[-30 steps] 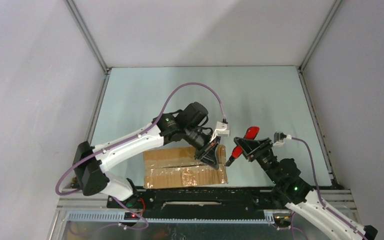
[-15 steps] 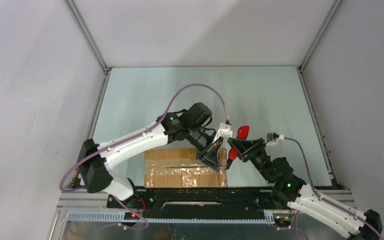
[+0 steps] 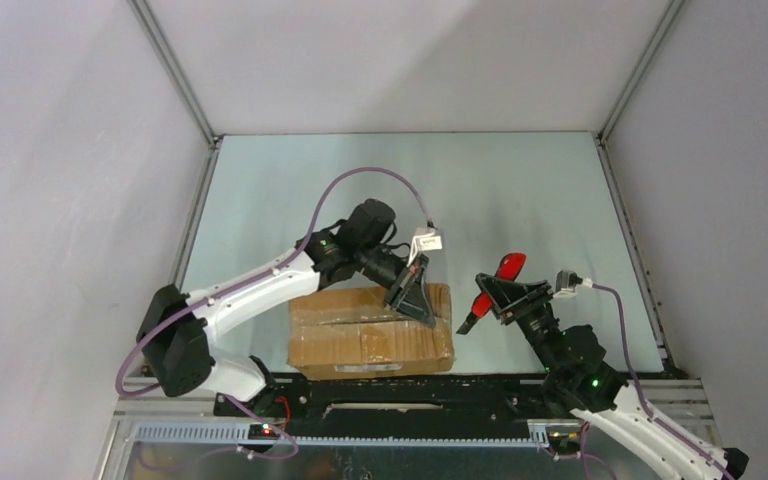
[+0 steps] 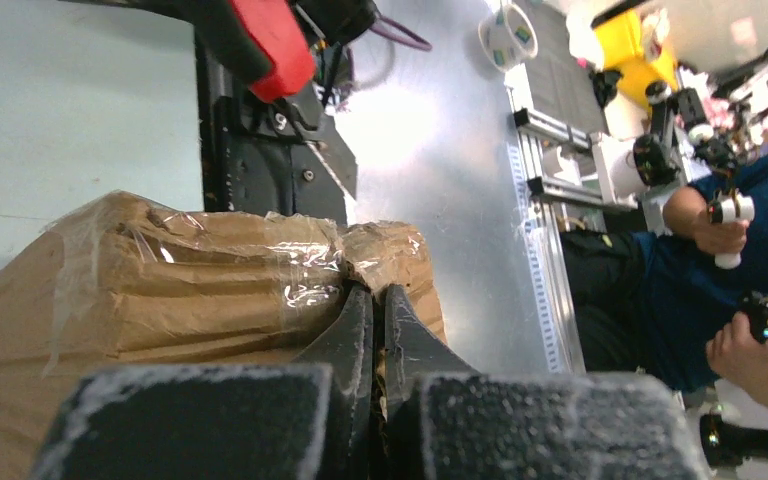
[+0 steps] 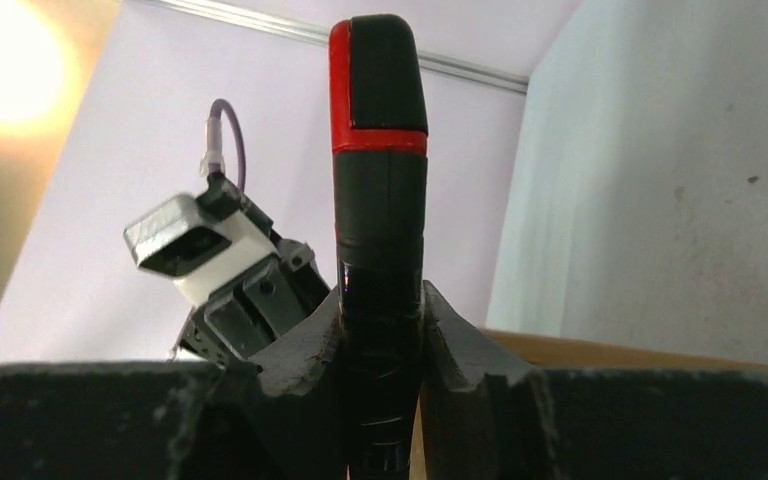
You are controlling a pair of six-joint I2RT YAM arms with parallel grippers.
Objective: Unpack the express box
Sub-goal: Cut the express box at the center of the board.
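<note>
Left pincer [image 3: 420,312], top view: jaws all but closed. The arm reaches forward from its base, elbow bent, wrist angled down, and the tips rest on top of the express box [image 3: 350,340] near its right end. The box is tilted under and to the left of this pincer, at the table's near edge, long side left to right. Right pincer [image 3: 493,292] is well to the right of the left one and clear of the box. Its forearm is raised and it is clamped on a red-and-black tool [image 3: 505,266], with the tool's low end pointing toward the box's right end. No print is readable here. Left wrist view: fingers [image 4: 352,325] are pressed together, tips at the wrinkled clear tape [image 4: 305,270] on the box [image 4: 160,300] edge. Cannot tell if any tape is pinched. The red tool [image 4: 270,45] is beyond and above the tips. A person in blue [image 4: 730,270] is off to the right, seen only in this view. A white cup [image 4: 508,30] is at the top, print too small to read. Right wrist view: pincer [image 5: 381,330] is tight on the tool's [image 5: 380,200] black handle, red end farthest from the pincer. The left arm's wrist camera [image 5: 200,250] is to the left of the handle, and a brown box edge [image 5: 610,355] is low right.
</note>
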